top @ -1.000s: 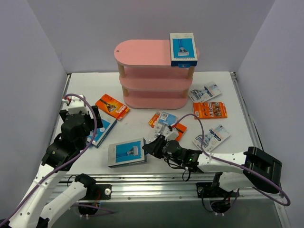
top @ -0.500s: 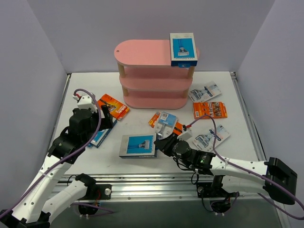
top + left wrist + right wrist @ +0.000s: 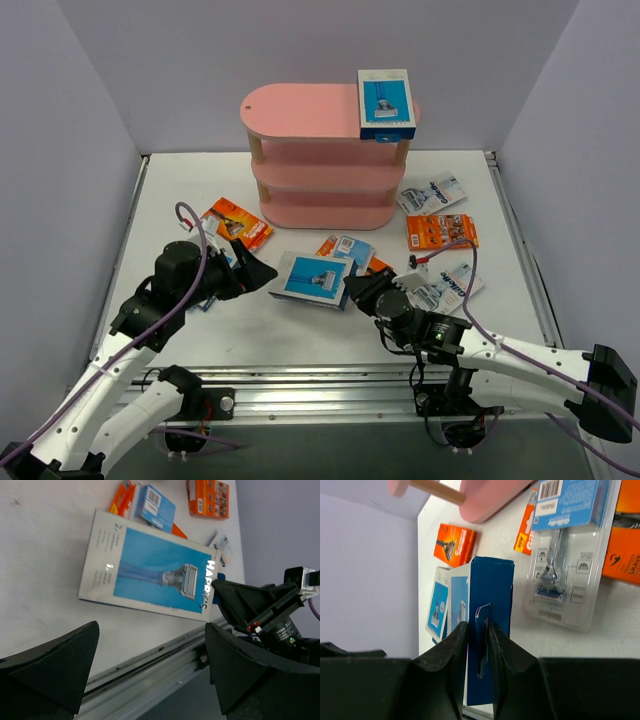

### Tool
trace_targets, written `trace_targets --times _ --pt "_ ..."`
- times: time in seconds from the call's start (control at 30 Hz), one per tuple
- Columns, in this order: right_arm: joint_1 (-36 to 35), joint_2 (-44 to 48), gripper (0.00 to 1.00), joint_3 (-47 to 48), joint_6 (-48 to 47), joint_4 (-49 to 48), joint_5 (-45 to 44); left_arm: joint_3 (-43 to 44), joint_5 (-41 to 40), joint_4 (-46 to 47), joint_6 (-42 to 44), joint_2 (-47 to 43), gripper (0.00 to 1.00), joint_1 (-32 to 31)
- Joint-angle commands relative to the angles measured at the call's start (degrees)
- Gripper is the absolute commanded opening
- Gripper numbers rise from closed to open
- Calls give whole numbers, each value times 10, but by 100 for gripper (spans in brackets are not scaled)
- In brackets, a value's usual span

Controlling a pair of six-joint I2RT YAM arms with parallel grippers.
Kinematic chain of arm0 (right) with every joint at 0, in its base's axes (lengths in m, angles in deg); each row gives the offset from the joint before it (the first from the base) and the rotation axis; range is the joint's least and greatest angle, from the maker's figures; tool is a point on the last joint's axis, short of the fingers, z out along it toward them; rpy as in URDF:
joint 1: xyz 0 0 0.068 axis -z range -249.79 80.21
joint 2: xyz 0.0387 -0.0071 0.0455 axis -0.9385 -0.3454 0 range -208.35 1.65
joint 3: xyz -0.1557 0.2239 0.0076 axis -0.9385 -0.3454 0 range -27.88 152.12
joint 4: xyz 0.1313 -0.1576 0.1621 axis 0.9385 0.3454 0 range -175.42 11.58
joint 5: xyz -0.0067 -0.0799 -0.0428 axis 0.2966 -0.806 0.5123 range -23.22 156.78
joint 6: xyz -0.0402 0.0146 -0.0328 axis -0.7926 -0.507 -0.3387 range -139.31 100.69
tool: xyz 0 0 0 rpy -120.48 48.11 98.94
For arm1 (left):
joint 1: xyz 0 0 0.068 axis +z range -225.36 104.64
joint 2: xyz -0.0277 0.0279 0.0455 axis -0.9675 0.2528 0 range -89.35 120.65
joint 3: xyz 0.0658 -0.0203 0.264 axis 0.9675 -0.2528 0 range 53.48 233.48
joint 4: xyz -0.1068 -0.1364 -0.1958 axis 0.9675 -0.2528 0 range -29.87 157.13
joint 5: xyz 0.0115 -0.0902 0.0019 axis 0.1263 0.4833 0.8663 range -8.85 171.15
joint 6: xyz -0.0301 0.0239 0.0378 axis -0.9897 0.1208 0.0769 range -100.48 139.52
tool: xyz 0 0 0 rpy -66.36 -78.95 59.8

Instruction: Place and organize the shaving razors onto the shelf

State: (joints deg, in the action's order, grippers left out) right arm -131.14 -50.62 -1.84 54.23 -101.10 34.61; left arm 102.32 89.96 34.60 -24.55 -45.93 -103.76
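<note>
**Top external view.**
- Right gripper (image 3: 352,290): clamped on the near-right end of a blue-and-white box (image 3: 313,280). A second earlier this box lay nearer the front rail and further left. It had since been carried rightward and toward the shelf (image 3: 300,110).
- Left gripper (image 3: 250,272): jaws wide apart, holding nothing. It had swung in from the left and pointed at the carried box, just beside it.
- Second box (image 3: 386,103): on the right end of the top tier, unmoved.
- Orange cards (image 3: 237,222) and blister packs (image 3: 432,193): unmoved on the table.

**Left wrist view.**
- Same box (image 3: 155,572): face up beyond the tips of the parted left fingers (image 3: 75,655).
- Right gripper (image 3: 222,587): pinched on its end.
- Whether the box cleared the table could not be told.

**Right wrist view.**
- Right gripper (image 3: 477,630): closed on the hang tab of the box's dark-blue end (image 3: 487,587).
- Blister pack (image 3: 565,565): on the table beyond.

**Assessment.** One pack was shelved and a second was in transit. The open left gripper's approach suggested a handover or a steadying grip.
</note>
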Motion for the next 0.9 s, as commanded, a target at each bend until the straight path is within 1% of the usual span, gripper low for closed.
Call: trace_targets --times 0.0,0.03,0.07,0.1,0.13,0.23,0.27,0.4,0.57,0.67,0.87 --pt "5 10 0 46 22 13 -84 -48 109 72 -102 -11 96 -2" --pt "4 9 0 49 25 16 -91 -63 121 109 -119 -18 96 -2" --pt "3 9 0 52 34 18 -97 -78 132 126 -155 -23 96 -2" --pt "4 9 0 54 38 20 -107 -105 145 145 -172 -28 96 -2" --pt "4 9 0 53 41 18 -111 -117 150 178 -203 -39 95 -3" --pt "4 5 0 60 48 18 -126 -158 163 235 -234 -53 94 -5" --pt "4 2 0 63 49 17 -128 -163 164 239 -246 -54 94 -5" --pt "3 -10 0 78 51 11 -142 -179 162 261 -268 -49 94 -10" --pt "2 -32 0 96 53 -7 -144 -216 153 338 -310 -37 94 -23" --pt "-1 -42 0 107 52 -15 -144 -223 150 373 -314 -20 94 -35" --pt "-13 -53 0 112 50 -31 -142 -222 135 408 -318 16 94 -44"
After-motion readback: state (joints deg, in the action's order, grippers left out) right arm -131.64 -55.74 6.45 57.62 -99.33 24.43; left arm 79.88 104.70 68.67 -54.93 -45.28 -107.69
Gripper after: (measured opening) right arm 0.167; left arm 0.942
